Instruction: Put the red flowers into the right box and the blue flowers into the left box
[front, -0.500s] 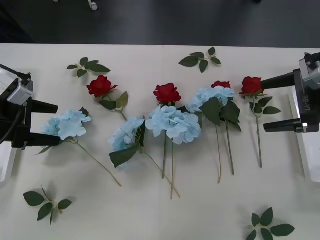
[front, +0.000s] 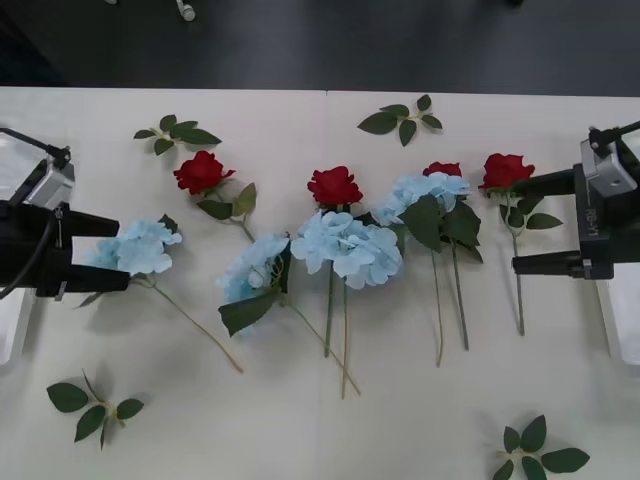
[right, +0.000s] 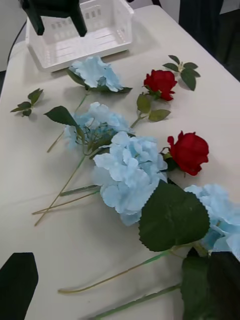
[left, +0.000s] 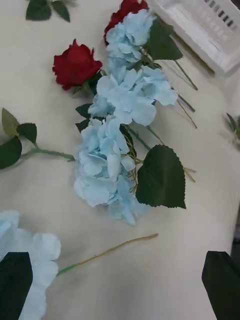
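Several red flowers lie across the table, among them roses (front: 200, 172), (front: 334, 186) and the rightmost one (front: 503, 170). Several blue flowers lie between them, the leftmost (front: 137, 248) and a big central cluster (front: 350, 248). My left gripper (front: 118, 252) is open, its black fingers well above the leftmost blue flower's outer edge. My right gripper (front: 517, 225) is open high above the rightmost rose. The left box (right: 80, 37) shows behind the left gripper; the right box (left: 200, 27) lies beyond the flowers.
Loose green leaf sprigs lie at the back (front: 178, 132), (front: 402, 118) and near the front edge (front: 90, 408), (front: 540, 455). Stems trail toward the table's front (front: 340, 330). The boxes' edges show at the far left (front: 12, 330) and far right (front: 622, 320).
Both grippers have moved inward: the left one a little to the right still well above the blue flower, the right one to the left and slightly down still high above the rose. The flowers have not moved.
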